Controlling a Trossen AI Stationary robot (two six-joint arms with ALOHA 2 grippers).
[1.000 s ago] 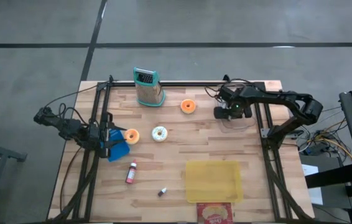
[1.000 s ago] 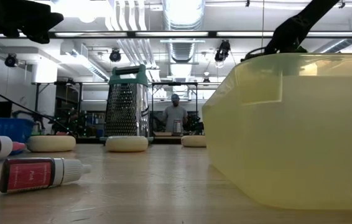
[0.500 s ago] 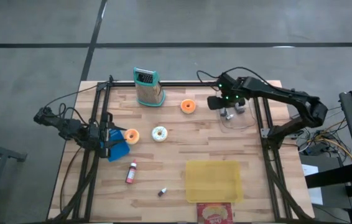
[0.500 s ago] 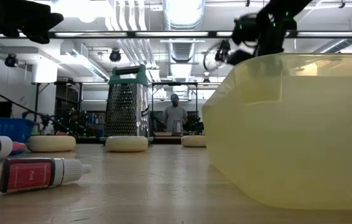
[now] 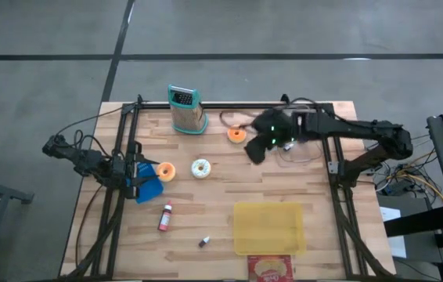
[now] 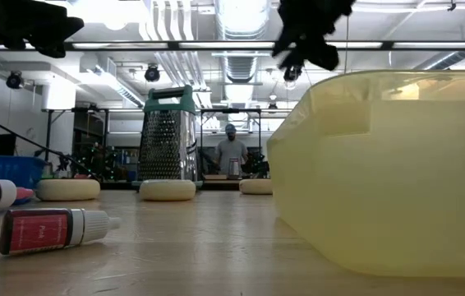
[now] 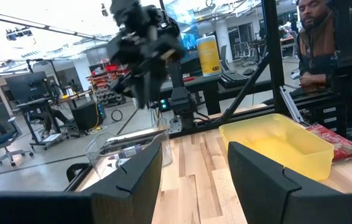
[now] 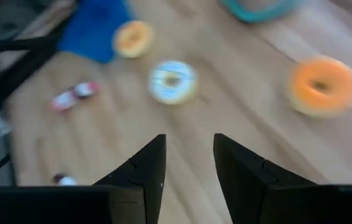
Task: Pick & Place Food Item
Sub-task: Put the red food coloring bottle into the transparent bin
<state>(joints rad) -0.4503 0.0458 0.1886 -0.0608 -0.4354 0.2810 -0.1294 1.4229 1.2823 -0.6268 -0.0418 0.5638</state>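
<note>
Three donuts lie flat on the wooden table: an orange one [image 5: 237, 134] [image 8: 323, 86], a white-and-blue one [image 5: 200, 168] [image 8: 172, 81] and a yellow-orange one [image 5: 165, 171] [image 8: 132, 38]. My right gripper [image 5: 256, 150] [image 8: 188, 177] is open and empty. It hangs above the table just right of the orange donut and looks down on all three. It shows as a dark blur high in the low view [image 6: 306, 33]. My left gripper [image 5: 133, 175] [image 7: 194, 180] waits open at the table's left side.
A metal grater [image 5: 186, 110] stands at the far edge. A blue container [image 5: 148, 184] sits by my left gripper. A yellow tub [image 5: 268, 227], a red packet [image 5: 270, 269], a red bottle [image 5: 164, 217] and a small dropper bottle [image 5: 204, 242] lie nearer. A clear container [image 5: 298, 153] sits at the right.
My right gripper has swung from over the clear container at the far right toward the table's left and upward. It now hangs beside the orange donut. The donuts have not moved.
</note>
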